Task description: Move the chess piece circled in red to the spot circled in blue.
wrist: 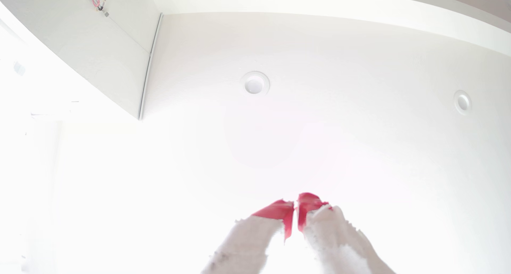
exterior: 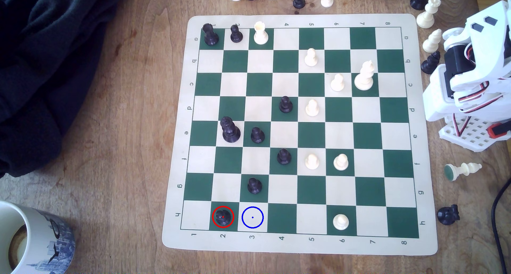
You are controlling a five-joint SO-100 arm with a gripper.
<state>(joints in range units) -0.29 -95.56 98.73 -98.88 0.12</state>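
Observation:
The black pawn circled in red [exterior: 223, 216] stands upright on a green square in the board's near row, toward the exterior view's left. Right beside it, on the exterior view's right, lies the cream square with the blue ring and dot [exterior: 252, 217], bare. My white arm [exterior: 470, 77] is folded up off the board at the exterior view's right edge, far from both. In the wrist view my gripper [wrist: 296, 205] points up at a white ceiling, its red-padded fingers [wrist: 279, 210] pressed together with nothing between them.
The green and cream board mat [exterior: 177, 180] carries several black and white pieces. A black pawn [exterior: 254, 185] stands one row behind the blue-ringed square. Spare pieces lie along the far and right table edges. A mug [exterior: 30, 240] and dark cloth [exterior: 55, 55] sit at left.

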